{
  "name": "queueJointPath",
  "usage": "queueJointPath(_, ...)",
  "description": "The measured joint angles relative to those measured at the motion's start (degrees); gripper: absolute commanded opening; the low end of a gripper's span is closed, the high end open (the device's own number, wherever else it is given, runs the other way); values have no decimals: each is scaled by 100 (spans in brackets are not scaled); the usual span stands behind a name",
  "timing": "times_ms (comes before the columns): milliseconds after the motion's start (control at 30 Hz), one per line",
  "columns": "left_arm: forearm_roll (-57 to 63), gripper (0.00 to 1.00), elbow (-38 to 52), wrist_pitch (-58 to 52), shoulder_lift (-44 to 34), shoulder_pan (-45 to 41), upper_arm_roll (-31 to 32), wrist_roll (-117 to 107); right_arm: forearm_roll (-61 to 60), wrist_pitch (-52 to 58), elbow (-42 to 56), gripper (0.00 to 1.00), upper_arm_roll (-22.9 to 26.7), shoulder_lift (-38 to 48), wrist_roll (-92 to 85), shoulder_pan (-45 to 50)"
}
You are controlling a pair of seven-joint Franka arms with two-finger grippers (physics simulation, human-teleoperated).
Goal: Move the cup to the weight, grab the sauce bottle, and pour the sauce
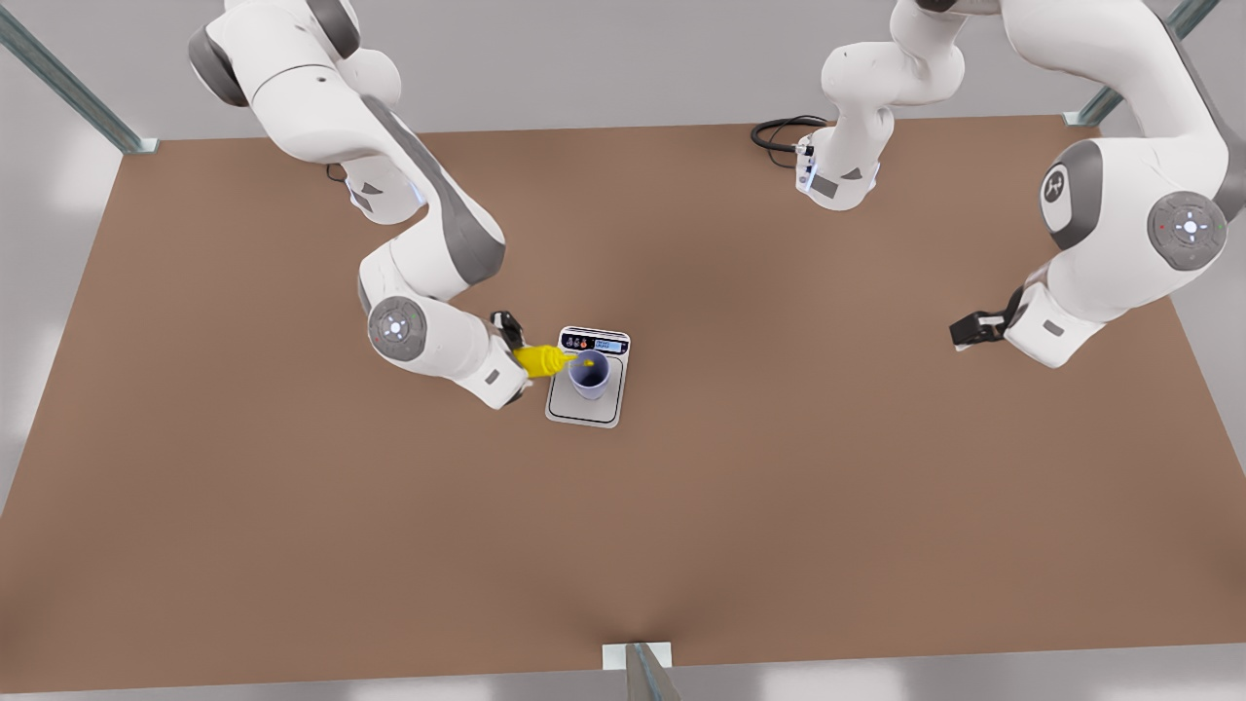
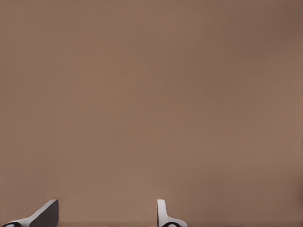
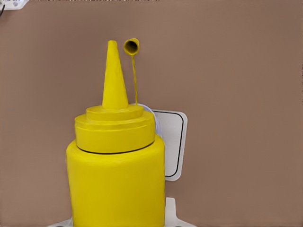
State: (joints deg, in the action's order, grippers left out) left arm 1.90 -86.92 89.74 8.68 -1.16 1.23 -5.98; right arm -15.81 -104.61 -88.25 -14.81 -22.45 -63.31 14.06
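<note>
Brown table point(image 1: 292, 506); right claw point(image 1: 516, 349) tips sauce bottle point(image 1: 540, 360) over cup point(image 1: 590, 375)

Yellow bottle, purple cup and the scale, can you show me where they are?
sauce bottle point(image 3: 116, 184): right wrist view, middle of its yellow body.
cup point(image 1: 589, 375): front view, inside its open mouth.
scale point(image 1: 584, 410): front view, bare silver plate beside the cup.
</note>
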Motion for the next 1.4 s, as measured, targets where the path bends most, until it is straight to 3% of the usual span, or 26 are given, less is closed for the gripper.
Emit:
queueJointPath(167, -69, 100, 9, 0, 29, 11, 0, 9, -2406, 1319, -459, 47, -1, 194, -2497, -2292)
queueJointPath(267, -83, 100, 9, 0, 29, 12, -3, 9, -3009, 1788, -876, 47, -2, 179, -3587, -3020)
queueJointPath(367, -89, 100, 9, -9, 29, 8, 0, 9, -3842, 1808, -1501, 48, -2, 35, -4810, -3258)
queueJointPath(567, -87, 100, 9, -9, 55, 10, 0, 9, -4404, 1566, -1869, 49, 23, -1264, -7116, -3432)
queueJointPath(733, -83, 100, 26, -9, 108, 10, 0, 9, -4385, 1200, -1692, 49, 49, -2096, -7948, -3402)
queueJointPath(933, -78, 100, 26, -9, 134, 13, 0, 9, -4333, 917, -1633, 52, 68, -2270, -7976, -3386)
queueJointPath(1067, -77, 100, 35, -9, 152, 13, 0, 9, -4312, 776, -1633, 60, 75, -2333, -7985, -3374)
queueJointPath(1100, -77, 100, 35, -9, 152, 8, 0, 9, -4295, 759, -1625, 66, 75, -2358, -7998, -3374)
queueJointPath(1200, -77, 100, 35, -9, 152, 12, 0, 9, -4299, 758, -1625, 100, 75, -2369, -7987, -3366)
queueJointPath(1400, -77, 100, 35, -1, 161, 3, 0, 9, -4299, 767, -1625, 100, 75, -2396, -7942, -3392)
